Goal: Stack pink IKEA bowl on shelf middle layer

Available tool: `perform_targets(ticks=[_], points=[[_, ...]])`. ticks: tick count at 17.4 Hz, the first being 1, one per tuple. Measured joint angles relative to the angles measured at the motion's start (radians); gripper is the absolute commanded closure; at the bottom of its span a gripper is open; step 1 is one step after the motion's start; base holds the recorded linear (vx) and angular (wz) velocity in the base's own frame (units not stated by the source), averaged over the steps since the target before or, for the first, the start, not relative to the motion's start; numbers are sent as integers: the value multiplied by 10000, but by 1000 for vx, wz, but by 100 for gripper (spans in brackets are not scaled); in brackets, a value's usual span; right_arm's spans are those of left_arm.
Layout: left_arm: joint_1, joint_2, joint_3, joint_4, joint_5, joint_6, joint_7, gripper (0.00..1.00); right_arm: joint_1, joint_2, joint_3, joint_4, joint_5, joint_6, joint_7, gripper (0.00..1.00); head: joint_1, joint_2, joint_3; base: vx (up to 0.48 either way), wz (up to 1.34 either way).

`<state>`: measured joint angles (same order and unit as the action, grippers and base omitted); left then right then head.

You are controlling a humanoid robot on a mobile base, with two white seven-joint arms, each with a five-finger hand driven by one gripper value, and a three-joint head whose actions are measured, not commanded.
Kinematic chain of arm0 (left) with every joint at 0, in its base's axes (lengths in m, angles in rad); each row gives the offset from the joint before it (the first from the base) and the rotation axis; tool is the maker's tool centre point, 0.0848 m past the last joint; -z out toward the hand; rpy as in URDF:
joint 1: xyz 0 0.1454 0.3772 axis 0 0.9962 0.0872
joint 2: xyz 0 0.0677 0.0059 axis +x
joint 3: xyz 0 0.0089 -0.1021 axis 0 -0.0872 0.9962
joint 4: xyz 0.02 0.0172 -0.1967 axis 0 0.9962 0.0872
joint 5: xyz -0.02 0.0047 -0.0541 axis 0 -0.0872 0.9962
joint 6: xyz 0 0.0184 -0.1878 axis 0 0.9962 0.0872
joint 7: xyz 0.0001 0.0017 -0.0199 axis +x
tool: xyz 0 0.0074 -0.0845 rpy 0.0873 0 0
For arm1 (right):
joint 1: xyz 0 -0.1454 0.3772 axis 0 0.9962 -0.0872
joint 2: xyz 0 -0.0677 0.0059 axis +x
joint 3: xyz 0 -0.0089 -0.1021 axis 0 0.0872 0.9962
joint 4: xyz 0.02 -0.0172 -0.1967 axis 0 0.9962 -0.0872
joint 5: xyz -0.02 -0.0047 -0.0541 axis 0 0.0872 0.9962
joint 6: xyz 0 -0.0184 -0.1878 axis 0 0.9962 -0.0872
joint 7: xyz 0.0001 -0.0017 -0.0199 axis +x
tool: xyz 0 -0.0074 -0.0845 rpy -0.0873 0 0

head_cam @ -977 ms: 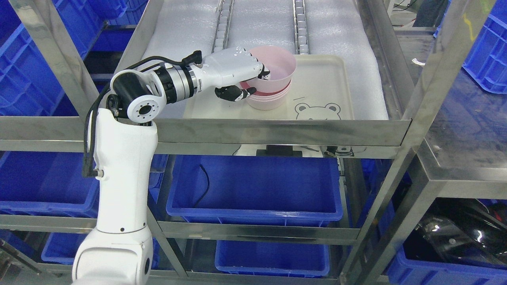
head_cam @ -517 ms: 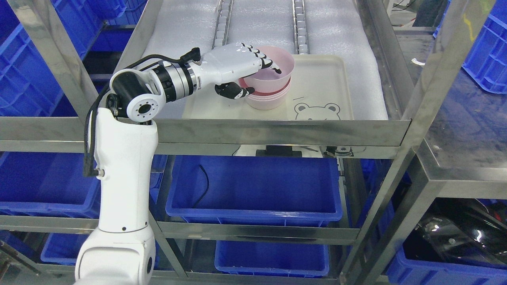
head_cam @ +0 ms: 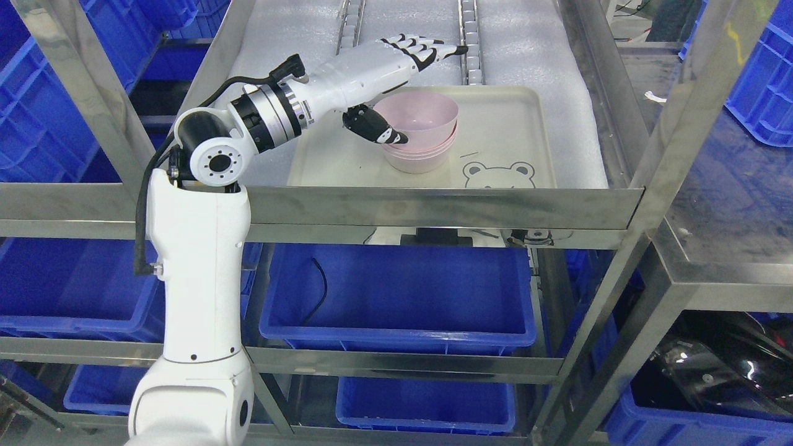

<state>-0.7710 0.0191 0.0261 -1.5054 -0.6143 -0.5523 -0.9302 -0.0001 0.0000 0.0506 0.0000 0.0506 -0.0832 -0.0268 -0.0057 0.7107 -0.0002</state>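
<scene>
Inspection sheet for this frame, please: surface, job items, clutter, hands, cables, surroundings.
Surface: white foam-lined shelf carrying a cream tray with a bear print.
Job's things: pink bowls nested in a stack on the tray.
Clutter: nothing seen.
Hands: left hand above the stack, fingers extended, holding nothing; right not in view.
Cables: black cable along the left arm; another in the blue bin below.
Surroundings: steel rack frame, blue crates on both sides.

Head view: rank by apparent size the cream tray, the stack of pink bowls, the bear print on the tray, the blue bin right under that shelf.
1. blue bin, though it sits farther from the camera, which shrinks it
2. cream tray
3. stack of pink bowls
4. bear print, close to the bowls in width but flatter
</scene>
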Motion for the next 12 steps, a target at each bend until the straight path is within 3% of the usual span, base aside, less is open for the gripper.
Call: perform_targets(ticks=[6, 12], points=[[150, -83, -276, -198, 2918, 828, 319, 0, 0, 0, 0, 0, 0, 0, -1, 0, 0, 0, 0, -21, 35], [1979, -131, -2110, -574, 4289, 391, 255, 0, 1, 0, 0, 0, 0, 0, -1, 0, 0, 0, 0, -62, 127]])
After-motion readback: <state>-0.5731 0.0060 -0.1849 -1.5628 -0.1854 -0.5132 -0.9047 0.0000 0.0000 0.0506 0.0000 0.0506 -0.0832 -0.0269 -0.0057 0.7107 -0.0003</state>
